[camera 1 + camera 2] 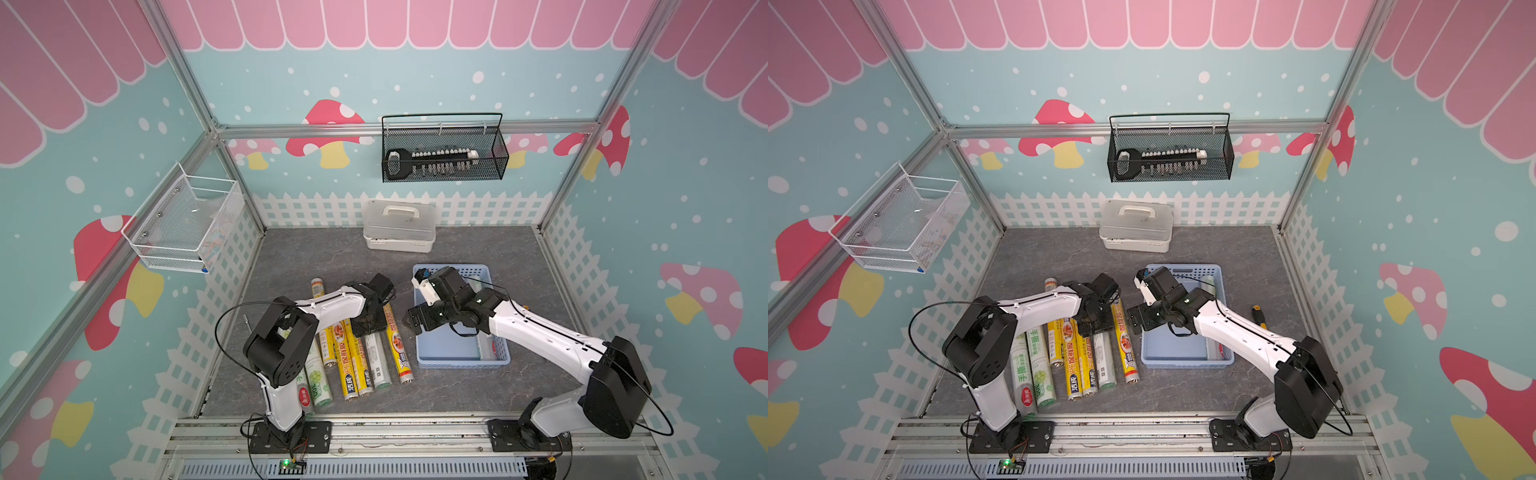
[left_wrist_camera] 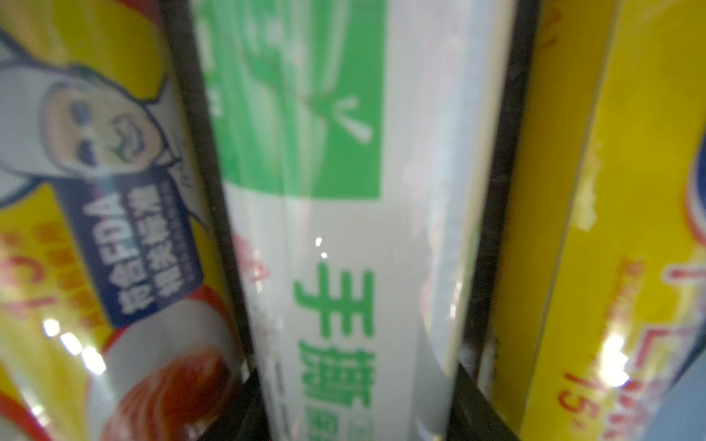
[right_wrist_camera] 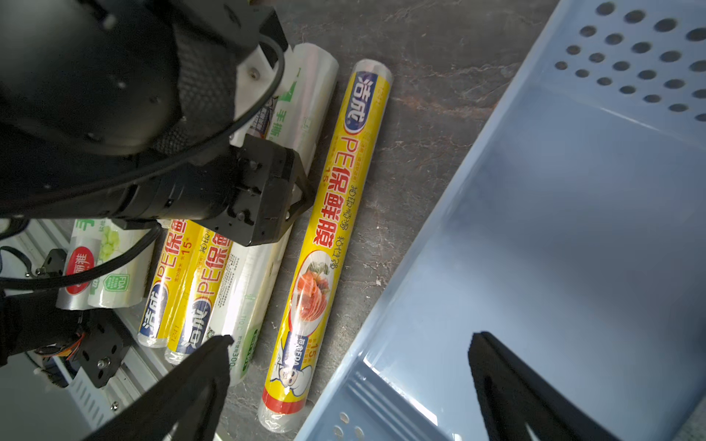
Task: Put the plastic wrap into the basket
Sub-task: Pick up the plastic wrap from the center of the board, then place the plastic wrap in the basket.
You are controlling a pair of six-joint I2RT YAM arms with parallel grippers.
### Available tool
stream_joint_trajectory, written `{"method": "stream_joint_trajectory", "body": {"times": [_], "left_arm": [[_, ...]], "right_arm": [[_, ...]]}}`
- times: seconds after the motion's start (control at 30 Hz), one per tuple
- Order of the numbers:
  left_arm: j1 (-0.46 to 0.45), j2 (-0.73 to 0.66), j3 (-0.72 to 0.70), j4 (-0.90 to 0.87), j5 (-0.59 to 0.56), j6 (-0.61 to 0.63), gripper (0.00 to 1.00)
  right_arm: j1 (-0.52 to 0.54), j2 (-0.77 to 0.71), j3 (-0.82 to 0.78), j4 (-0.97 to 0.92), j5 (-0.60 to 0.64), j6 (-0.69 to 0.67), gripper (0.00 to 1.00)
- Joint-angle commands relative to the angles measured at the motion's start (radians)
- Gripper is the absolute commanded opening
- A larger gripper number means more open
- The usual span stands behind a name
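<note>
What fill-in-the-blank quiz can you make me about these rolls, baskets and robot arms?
1. The fingers of the left tool stand either side of a white roll with ____ lettering.
2. The neighbouring rolls lying on both sides of it are ____.
3. The right tool is open and holds ____.
4. The light-blue basket sits on the table, while the black wire basket hangs on the back ____.

Missing words: green; yellow; nothing; wall.
</note>
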Motion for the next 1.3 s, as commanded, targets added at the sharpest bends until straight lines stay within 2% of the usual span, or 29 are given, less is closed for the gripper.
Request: {"method": "stream_joint_trajectory", "body": {"times": [0.0, 0.37, 0.67, 0.8, 1.07, 1.27], "left_arm": [[-0.008, -0.088, 0.033, -0.005, -0.032, -0.022, 0.32], [-0.035, -0.221, 0.127, 0.003, -0.023, -0.023, 0.18], [-0.074, -0.234, 0.242, 0.129, 0.077, -0.034, 0.16], [-0.098, -0.168, 0.322, 0.21, 0.136, -0.054, 0.15], [-0.161, 0.043, 0.52, 0.245, 0.265, -0.067, 0.16], [-0.201, 0.218, 0.673, 0.242, 0.359, -0.077, 0.18]], "right_arm": [[0.002, -0.068, -0.029, 0.019, 0.086, 0.009, 1.0], [-0.004, -0.155, -0.079, 0.057, 0.12, -0.004, 1.0], [-0.124, -0.226, -0.093, 0.073, -0.059, 0.022, 1.0], [-0.238, -0.262, -0.125, 0.075, -0.163, 0.05, 0.99], [-0.383, -0.331, -0.171, 0.009, -0.216, 0.015, 1.0], [-0.535, -0.391, -0.229, -0.017, -0.286, 0.018, 1.0]]}}
